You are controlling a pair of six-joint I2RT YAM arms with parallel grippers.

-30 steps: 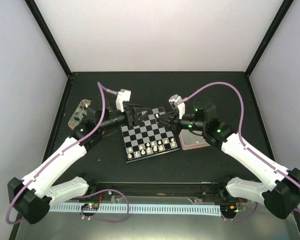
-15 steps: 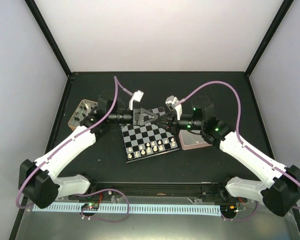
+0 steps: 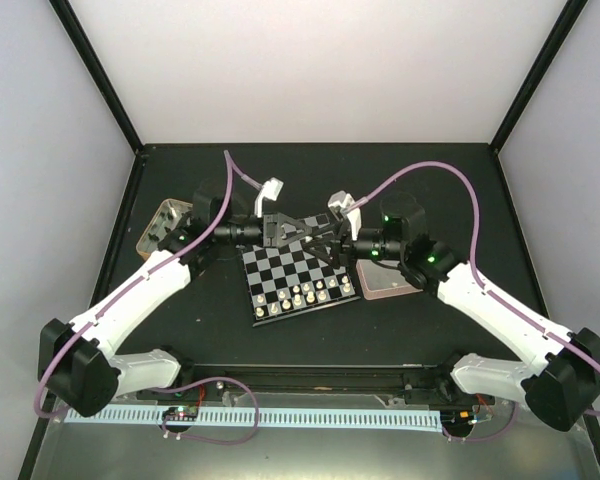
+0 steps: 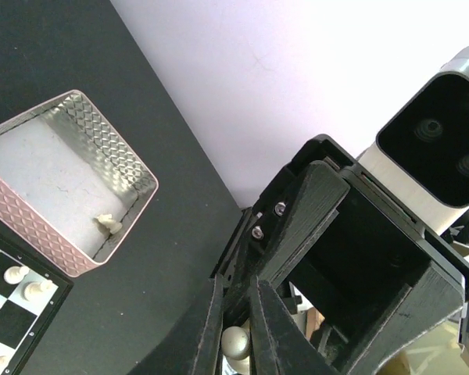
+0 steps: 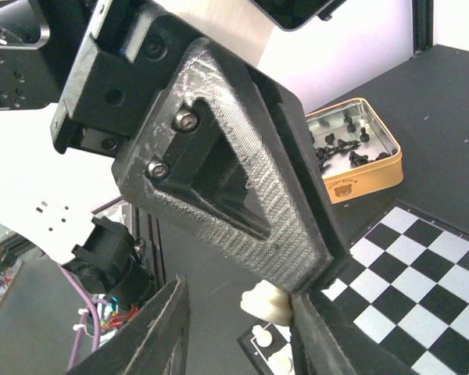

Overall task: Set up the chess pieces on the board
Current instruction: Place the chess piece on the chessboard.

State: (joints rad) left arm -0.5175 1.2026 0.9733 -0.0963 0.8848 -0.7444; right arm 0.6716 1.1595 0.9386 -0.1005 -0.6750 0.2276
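1. The left gripper [image 4: 236,332] is clamped on a cream piece [image 4: 234,341], which it holds in the air above the far edge of the board [image 3: 280,262].
2. The right gripper [image 5: 234,336] meets it nose to nose there. Its jaws stand apart, with one of the left gripper's fingers [image 5: 289,211] between them. The cream piece sits just beside one right finger; whether they touch cannot be told.
3. White pieces [image 3: 302,295] stand in the rows along the board's near edge. The board lies askew in the middle of the table [image 3: 430,180].
4. A pink tray [image 3: 385,292] sits just beside the board's right edge, with one pale figure [image 4: 105,223] against its wall.
5. A gold-rimmed tin [image 3: 160,228] of black pieces [image 5: 340,148] lies near the table's left edge, apart from the board.
6. Both arms reach in from the table's near corners, passing either side of the board.
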